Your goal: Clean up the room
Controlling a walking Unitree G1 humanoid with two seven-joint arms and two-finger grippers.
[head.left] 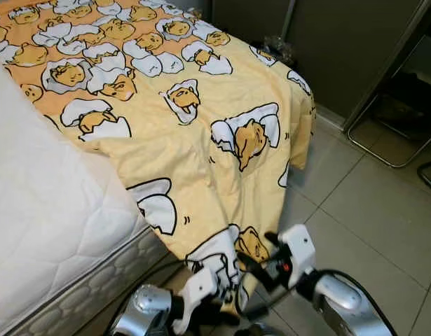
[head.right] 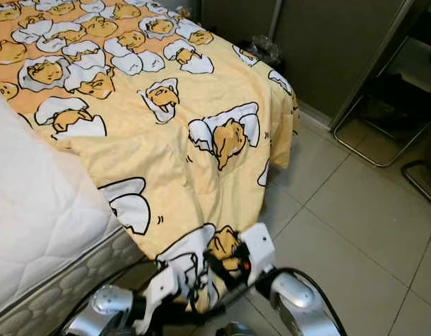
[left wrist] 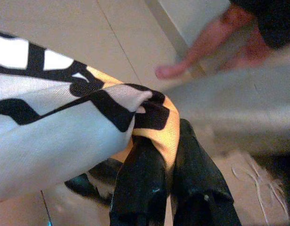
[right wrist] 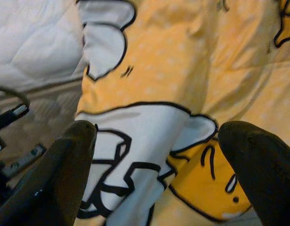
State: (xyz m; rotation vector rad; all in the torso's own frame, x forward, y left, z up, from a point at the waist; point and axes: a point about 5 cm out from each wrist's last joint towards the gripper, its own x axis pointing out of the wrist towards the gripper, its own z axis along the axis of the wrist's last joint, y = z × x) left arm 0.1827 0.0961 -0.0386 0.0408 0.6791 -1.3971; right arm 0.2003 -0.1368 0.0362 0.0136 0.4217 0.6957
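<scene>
Down low, the left gripper [left wrist: 166, 160] pinches the quilt's [head.left: 201, 147] hanging corner off the mattress [head.left: 40, 224] edge; the right gripper [right wrist: 156, 174], fingers spread, hovers just beside it.

Two silver forearms [head.left: 345, 301] end in white wrist blocks [head.left: 299, 248], one showing a small red light. Black cables [head.left: 261, 276] loop beside them. Each gripper has long, matte black fingers [right wrist: 71, 165].

We hold both arms low and close together; our left gripper [left wrist: 166, 160] has its jaws pinched shut, our right gripper [right wrist: 159, 155] jaws spread wide.
</scene>
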